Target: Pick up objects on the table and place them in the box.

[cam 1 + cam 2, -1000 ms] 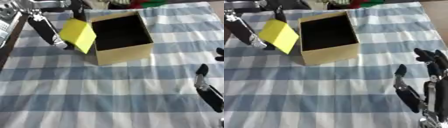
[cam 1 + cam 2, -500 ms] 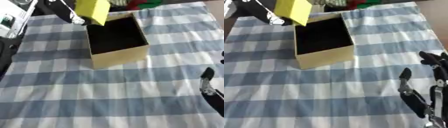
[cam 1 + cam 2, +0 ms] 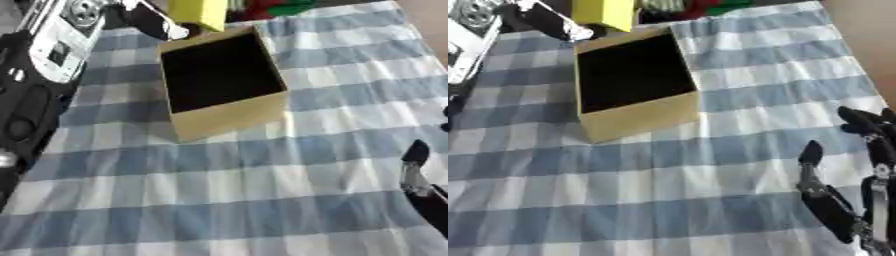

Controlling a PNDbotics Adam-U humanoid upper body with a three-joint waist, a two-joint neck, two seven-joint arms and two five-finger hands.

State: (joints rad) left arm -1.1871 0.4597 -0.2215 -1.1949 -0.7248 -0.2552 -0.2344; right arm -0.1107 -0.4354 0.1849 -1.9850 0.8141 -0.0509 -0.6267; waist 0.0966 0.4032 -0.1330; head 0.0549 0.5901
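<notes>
No readable writing on yellow block (image 3: 199, 13) or box (image 3: 229, 112).

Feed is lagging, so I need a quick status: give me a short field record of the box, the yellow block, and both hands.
box: open, upright on checked cloth, inside looks dark
yellow block: above the box's far edge, not inside
left hand: at the block's left; grip unclear
right hand: idle, open, lower right, fingers up

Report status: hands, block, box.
Left hand shut on yellow block, above far rim of open box. Right hand open, idle, lower right. Nothing blocking the box.
</notes>
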